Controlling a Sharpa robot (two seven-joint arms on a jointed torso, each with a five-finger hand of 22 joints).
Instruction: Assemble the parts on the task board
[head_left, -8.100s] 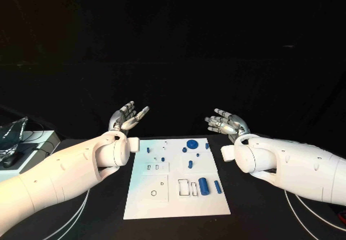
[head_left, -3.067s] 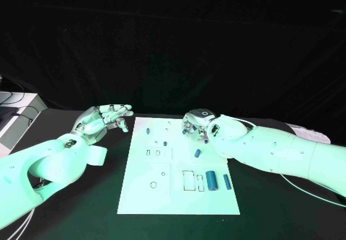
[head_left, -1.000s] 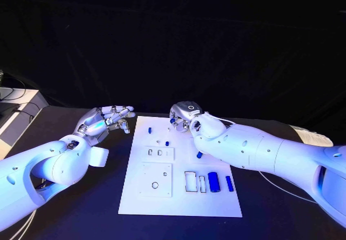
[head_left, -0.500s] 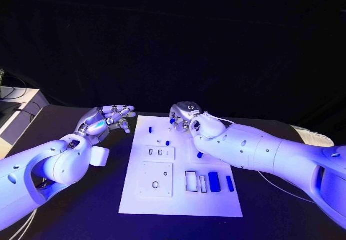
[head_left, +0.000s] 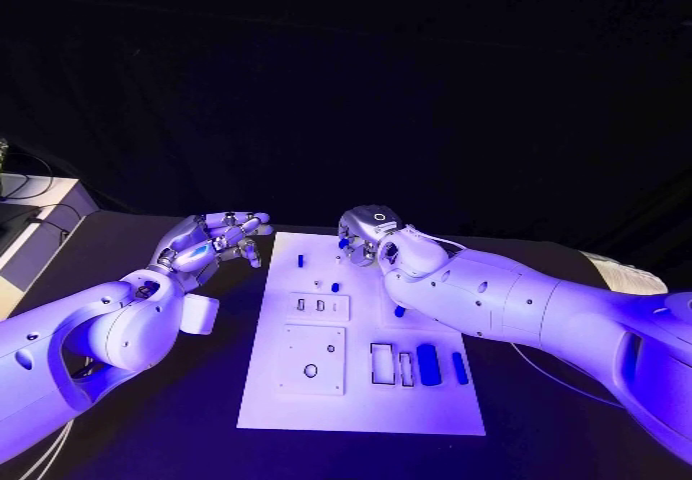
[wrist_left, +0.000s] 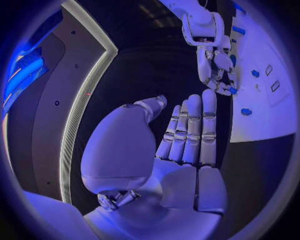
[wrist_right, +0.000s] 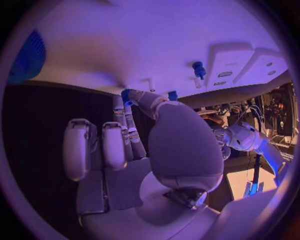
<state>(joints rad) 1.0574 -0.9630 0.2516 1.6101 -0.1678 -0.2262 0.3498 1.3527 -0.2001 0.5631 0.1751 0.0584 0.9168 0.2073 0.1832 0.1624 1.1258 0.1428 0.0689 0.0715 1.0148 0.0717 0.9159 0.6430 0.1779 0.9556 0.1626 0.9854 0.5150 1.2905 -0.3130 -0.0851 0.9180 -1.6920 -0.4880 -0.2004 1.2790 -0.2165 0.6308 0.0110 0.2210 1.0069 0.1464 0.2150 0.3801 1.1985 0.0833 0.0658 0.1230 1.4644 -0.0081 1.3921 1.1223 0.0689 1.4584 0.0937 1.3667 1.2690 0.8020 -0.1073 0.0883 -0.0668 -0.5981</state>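
R hand (head_left: 369, 232) over far edge of task board (head_left: 289, 395), thumb and a finger pinching a small blue part (wrist_right: 126, 94) just above the board. L hand (head_left: 214, 240) off board's left side above desk (head_left: 173, 420), fingers apart, holding nothing. Other blue parts (head_left: 428, 364) lie nearer on board.

Right hand (head_left: 369, 235) over task board's (head_left: 296, 400) far edge.

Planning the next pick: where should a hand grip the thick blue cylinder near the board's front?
I'd pinch the thick blue cylinder across its round sides at mid-length, coming from above. It lies flat, pointing toward the robot, with a thin blue rod close beside it, so keep fingers narrow.
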